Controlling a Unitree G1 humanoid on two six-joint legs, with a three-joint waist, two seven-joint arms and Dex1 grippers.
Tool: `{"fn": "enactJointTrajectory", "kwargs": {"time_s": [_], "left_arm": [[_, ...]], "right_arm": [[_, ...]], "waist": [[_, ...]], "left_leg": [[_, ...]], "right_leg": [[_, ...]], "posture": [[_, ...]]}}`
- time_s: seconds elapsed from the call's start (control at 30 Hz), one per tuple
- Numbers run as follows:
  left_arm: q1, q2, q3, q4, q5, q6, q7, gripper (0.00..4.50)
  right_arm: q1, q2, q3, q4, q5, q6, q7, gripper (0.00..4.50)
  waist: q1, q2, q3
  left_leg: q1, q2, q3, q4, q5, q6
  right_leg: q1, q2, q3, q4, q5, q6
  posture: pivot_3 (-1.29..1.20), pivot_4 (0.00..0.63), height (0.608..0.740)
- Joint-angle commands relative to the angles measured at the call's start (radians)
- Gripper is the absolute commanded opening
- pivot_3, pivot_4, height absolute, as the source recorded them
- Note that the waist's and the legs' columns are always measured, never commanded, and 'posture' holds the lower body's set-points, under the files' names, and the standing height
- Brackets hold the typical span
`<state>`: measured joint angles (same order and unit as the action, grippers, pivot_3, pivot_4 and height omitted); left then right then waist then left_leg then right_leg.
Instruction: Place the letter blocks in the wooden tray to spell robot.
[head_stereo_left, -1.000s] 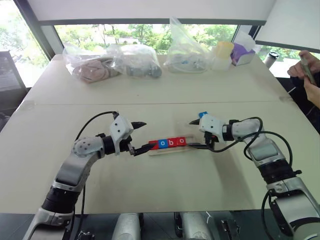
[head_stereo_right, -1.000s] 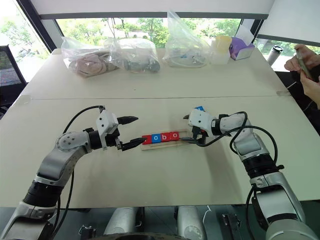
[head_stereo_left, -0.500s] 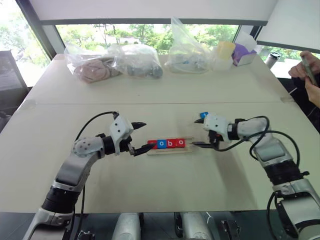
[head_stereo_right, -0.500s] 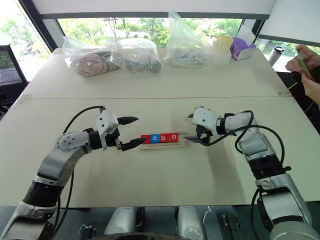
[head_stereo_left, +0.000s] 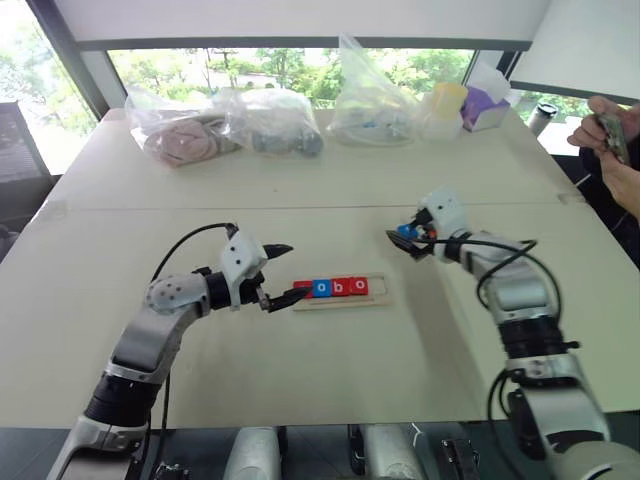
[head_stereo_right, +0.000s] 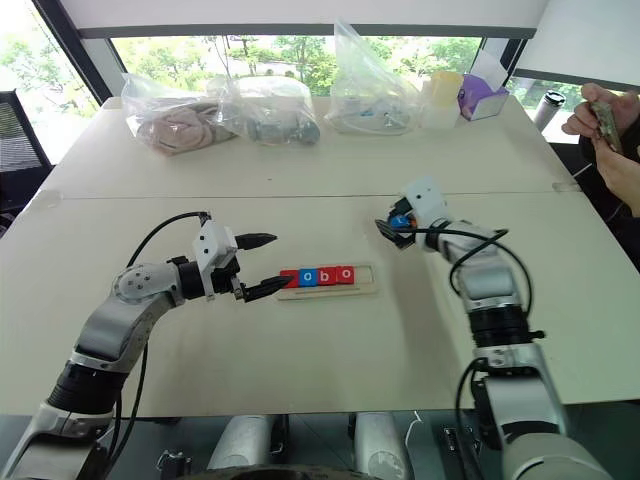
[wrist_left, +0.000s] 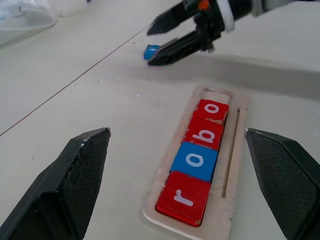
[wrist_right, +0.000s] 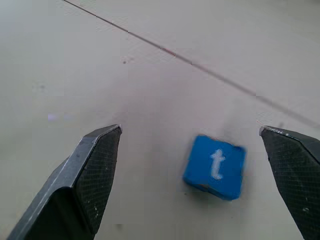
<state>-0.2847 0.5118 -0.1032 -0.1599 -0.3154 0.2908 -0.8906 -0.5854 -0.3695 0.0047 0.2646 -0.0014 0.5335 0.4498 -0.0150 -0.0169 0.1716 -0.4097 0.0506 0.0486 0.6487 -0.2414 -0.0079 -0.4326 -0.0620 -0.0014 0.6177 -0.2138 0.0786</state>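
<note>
The wooden tray (head_stereo_left: 377, 291) lies mid-table holding letter blocks r (wrist_left: 183, 197), o (wrist_left: 195, 160), b (wrist_left: 205, 133) and o (wrist_left: 212, 109) in a row, with its right end bare. A blue t block (wrist_right: 215, 166) lies flat on the table beyond the tray's right end. My right gripper (head_stereo_left: 404, 242) hovers open just over the t block (head_stereo_right: 398, 221), fingers on either side without touching it. At the tray's left end my left gripper (head_stereo_left: 297, 270) is open and holds nothing, its lower fingertip close to the r block.
Several clear plastic bags (head_stereo_left: 275, 120) with items, a yellow cup (head_stereo_left: 447, 103) and a purple box (head_stereo_left: 487, 108) line the table's far edge. A person's hands (head_stereo_left: 610, 140) hold a phone at the far right. A seam (head_stereo_left: 150, 207) crosses the table.
My right gripper left the tray's right end, swung away to the right and back, and rolled over the blue t block. The left arm and the tray's blocks stayed put.
</note>
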Motion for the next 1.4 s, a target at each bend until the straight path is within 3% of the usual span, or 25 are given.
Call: {"fn": "enactJointTrajectory", "kwargs": {"time_s": [0.03,0.33,0.57,0.77,0.97,1.27,1.4], "left_arm": [[-0.008,0.007,0.011,-0.027,-0.004,-0.012,-0.001,4.50],[-0.013,0.005,0.011,-0.016,0.003,-0.022,0.000,4.50],[-0.015,0.003,0.009,-0.011,0.004,-0.028,-0.002,4.50],[-0.011,-0.004,0.003,-0.006,0.004,-0.040,-0.005,4.50],[-0.004,-0.012,-0.003,0.010,0.007,-0.054,-0.011,4.50],[-0.026,-0.029,-0.010,0.039,0.014,-0.062,-0.017,4.50],[-0.028,-0.030,-0.007,0.040,0.017,-0.061,-0.019,4.50]], "right_arm": [[-0.042,0.014,-0.061,0.013,-0.001,0.050,-0.106,4.49],[-0.070,0.069,-0.116,0.077,0.070,0.156,-0.160,4.49],[-0.026,0.089,-0.121,-0.023,0.106,0.240,-0.180,1.22],[0.183,0.054,-0.165,-0.479,0.136,0.550,-0.222,1.20],[0.410,0.131,-0.201,-0.879,0.172,0.853,-0.279,1.20],[0.424,0.227,-0.245,-0.875,0.149,0.869,-0.353,1.20],[0.400,0.206,-0.240,-0.845,0.160,0.838,-0.338,3.09]], "waist": [[0.004,0.000,0.000],[-0.002,0.000,0.000],[0.000,0.000,0.000],[0.007,0.000,0.000],[0.003,0.000,-0.001],[-0.002,-0.001,-0.001],[-0.003,-0.001,-0.001]], "left_leg": [[0.000,0.000,0.000,0.000,0.000,0.000],[0.000,0.000,0.000,0.000,0.000,0.000],[0.000,0.000,0.000,0.000,0.000,0.000],[0.000,0.000,-0.001,-0.002,0.000,0.000],[-0.001,0.000,-0.002,-0.002,0.000,0.000],[0.000,0.001,-0.002,-0.002,0.000,-0.001],[0.000,0.001,-0.001,-0.002,0.000,-0.001]], "right_leg": [[0.000,0.000,0.000,0.000,0.000,0.000],[0.001,0.000,0.000,0.000,0.000,0.000],[0.001,0.000,0.000,0.000,0.000,0.000],[0.000,0.000,0.000,-0.001,-0.001,0.001],[0.000,0.000,0.000,-0.002,-0.001,0.001],[0.000,-0.001,-0.001,-0.004,0.000,-0.001],[0.000,-0.002,-0.001,-0.005,0.000,-0.001]], "posture": [[0.00,0.150,0.740],[0.00,0.150,0.740],[0.00,0.150,0.740],[0.00,0.150,0.740],[0.00,0.150,0.740],[0.00,0.150,0.740],[0.00,0.150,0.740]]}}
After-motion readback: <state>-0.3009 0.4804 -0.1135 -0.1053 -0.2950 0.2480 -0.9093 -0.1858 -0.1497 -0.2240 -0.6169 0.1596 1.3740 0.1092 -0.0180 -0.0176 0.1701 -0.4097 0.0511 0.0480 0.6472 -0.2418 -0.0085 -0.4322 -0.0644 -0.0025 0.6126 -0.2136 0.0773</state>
